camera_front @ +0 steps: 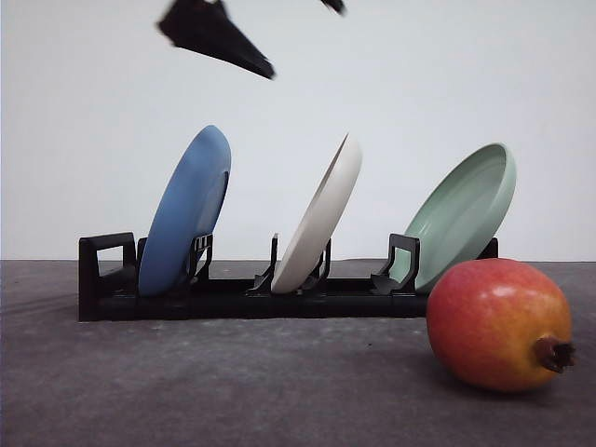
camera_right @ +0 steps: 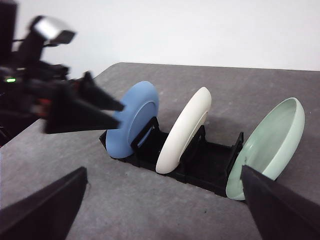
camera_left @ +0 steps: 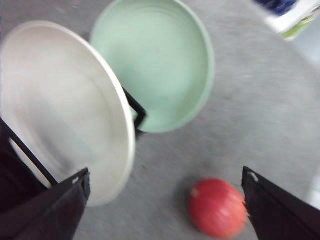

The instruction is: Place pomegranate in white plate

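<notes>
Left wrist view is blurry; left gripper [camera_left: 165, 200] spread wide over rack, right gripper [camera_right: 162, 200] wide too, empty.

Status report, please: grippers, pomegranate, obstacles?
Both grippers open, empty. Pomegranate on table, beside rack. White plate upright in rack, between blue and green plates.

you've got the pomegranate [camera_front: 498, 323] lying on the grey table [camera_front: 233, 382], calyx pointing right, just in front of the black rack [camera_front: 233, 296]. the rack holds a blue plate [camera_front: 186, 212], the white plate [camera_front: 321, 219] and a pale green plate [camera_front: 463, 214], all leaning right.
</notes>
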`<state>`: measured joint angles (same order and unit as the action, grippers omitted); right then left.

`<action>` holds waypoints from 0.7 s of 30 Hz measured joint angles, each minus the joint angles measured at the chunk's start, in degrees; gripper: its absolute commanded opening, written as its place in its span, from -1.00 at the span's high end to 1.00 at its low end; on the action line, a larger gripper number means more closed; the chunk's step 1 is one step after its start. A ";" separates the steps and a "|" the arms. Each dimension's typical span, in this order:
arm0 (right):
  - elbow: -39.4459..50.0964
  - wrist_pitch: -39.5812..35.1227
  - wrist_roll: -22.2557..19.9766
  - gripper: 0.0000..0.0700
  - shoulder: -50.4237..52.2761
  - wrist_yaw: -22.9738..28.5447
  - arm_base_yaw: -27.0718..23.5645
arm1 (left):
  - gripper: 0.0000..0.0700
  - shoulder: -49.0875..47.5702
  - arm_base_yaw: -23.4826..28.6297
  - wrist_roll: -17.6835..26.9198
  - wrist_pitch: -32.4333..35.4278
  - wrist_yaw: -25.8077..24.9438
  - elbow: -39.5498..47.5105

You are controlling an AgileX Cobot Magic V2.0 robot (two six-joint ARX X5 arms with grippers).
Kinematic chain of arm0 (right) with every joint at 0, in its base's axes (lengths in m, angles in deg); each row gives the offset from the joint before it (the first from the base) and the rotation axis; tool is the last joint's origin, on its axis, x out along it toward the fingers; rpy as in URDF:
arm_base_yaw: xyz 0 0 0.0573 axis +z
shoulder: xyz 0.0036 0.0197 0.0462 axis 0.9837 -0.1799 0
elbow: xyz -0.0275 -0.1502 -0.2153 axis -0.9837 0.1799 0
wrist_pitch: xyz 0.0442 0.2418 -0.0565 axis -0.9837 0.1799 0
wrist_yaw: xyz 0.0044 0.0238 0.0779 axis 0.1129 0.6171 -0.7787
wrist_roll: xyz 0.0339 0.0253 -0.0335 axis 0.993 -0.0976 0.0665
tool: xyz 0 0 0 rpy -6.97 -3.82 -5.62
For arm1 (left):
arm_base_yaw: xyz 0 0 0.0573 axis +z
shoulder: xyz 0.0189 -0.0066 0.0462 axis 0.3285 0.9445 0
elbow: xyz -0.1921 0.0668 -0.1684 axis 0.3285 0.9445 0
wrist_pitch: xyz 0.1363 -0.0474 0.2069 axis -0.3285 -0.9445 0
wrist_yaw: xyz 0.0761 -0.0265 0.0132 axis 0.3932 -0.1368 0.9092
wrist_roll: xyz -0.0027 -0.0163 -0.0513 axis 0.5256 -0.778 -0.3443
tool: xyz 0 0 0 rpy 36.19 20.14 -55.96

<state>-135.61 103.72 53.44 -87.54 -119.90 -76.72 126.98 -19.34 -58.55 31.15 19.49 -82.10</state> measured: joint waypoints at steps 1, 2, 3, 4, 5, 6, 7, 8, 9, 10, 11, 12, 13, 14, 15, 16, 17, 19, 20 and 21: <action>0.00 0.00 0.07 -0.79 0.00 0.00 0.00 | -0.70 2.25 -0.87 0.61 -0.63 2.29 -2.29; 0.00 0.00 0.13 -0.79 0.00 0.00 0.00 | -0.70 4.15 -1.54 1.05 -0.97 3.83 -4.09; 0.00 0.00 0.17 -0.79 0.00 0.00 0.00 | -0.69 5.90 -2.18 1.33 -1.31 5.92 -5.63; 0.00 0.00 0.20 -0.79 0.00 0.00 0.00 | -0.69 7.83 -2.80 1.54 -1.40 7.66 -7.18; 0.00 0.00 0.20 -0.79 0.00 0.00 0.00 | -0.69 9.47 -3.24 1.76 -1.42 8.91 -8.34; 0.00 0.00 0.22 -0.79 0.00 0.00 0.00 | -0.69 11.05 -3.59 1.97 -1.37 9.95 -9.34; 0.00 0.02 0.27 -0.79 0.00 0.00 0.00 | -0.69 12.70 -3.83 2.15 -1.12 10.59 -10.00; 0.00 0.02 0.41 -0.79 0.00 0.00 0.00 | -0.69 13.86 -3.98 2.28 -0.92 10.89 -10.29; 0.00 0.02 0.57 -0.79 0.00 0.00 0.00 | -0.69 15.02 -4.02 2.36 -0.74 11.17 -10.49; 0.00 0.02 0.78 -0.79 0.00 0.00 0.00 | -0.69 16.15 -4.04 2.38 -0.15 11.38 -10.51; 0.00 0.02 1.07 -0.79 0.00 0.00 0.00 | -0.69 17.10 -4.04 2.38 0.42 11.43 -10.51; 0.00 0.02 1.27 -0.79 0.00 0.00 0.00 | -0.68 17.93 -4.04 2.38 0.92 11.51 -10.51; 0.00 0.02 1.40 -0.79 0.00 0.00 0.00 | -0.68 18.57 -4.04 2.38 1.17 11.58 -10.51; 0.00 0.02 1.51 -0.79 0.00 0.00 0.00 | -0.68 19.25 -4.04 2.38 1.49 11.60 -10.51; 0.00 0.02 1.57 -0.79 0.00 0.00 0.00 | -0.67 19.66 -4.04 2.38 1.75 11.60 -10.51; 0.00 0.02 1.64 -0.79 0.00 0.00 0.00 | -0.66 20.00 -4.04 2.38 2.04 11.60 -10.51; 0.00 0.02 1.66 -0.79 0.00 0.00 0.00 | -0.62 20.20 -4.04 2.38 2.25 11.60 -10.51; 0.00 0.02 1.68 -0.79 0.00 0.00 0.00 | -0.36 20.28 -4.04 2.40 2.56 11.62 -10.51; 0.00 0.02 1.68 -0.79 0.00 0.00 0.00 | -0.24 20.28 -4.04 2.40 2.74 11.60 -10.51; 0.00 0.02 1.68 -0.79 0.00 0.00 0.00 | -0.14 20.28 -4.04 2.40 3.00 11.60 -10.53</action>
<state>-135.61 103.75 55.12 -87.54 -119.90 -76.72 147.26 -23.39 -56.14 34.15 31.09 -92.63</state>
